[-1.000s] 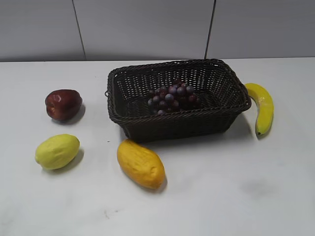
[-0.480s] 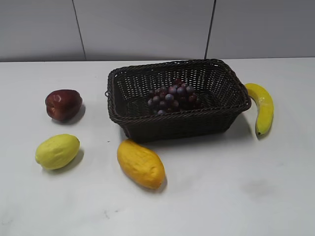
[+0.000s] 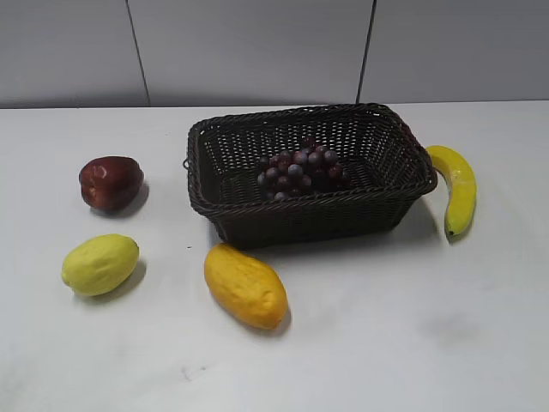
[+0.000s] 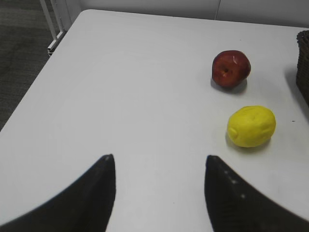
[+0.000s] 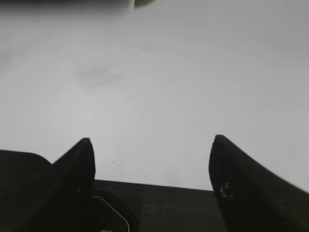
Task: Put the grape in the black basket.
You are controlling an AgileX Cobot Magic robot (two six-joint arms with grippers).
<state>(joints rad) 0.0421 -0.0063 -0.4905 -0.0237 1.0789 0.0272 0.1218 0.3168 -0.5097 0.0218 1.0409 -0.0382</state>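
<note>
The grape (image 3: 300, 172), a bunch of small dark purple-red grapes, lies inside the black basket (image 3: 225, 206) at the middle of the table. Neither arm shows in the exterior view. My left gripper (image 4: 159, 162) is open and empty over bare white table, with the basket's edge (image 4: 304, 63) at the far right of the left wrist view. My right gripper (image 5: 150, 145) is open and empty above the table's front edge. The grape does not show in either wrist view.
A dark red apple (image 3: 110, 182) (image 4: 231, 69) and a yellow-green fruit (image 3: 99, 264) (image 4: 251, 126) lie left of the basket. An orange-yellow mango (image 3: 245, 286) lies in front of it, a banana (image 3: 457, 187) at its right. Grey floor (image 4: 24, 58) lies past the table's left edge.
</note>
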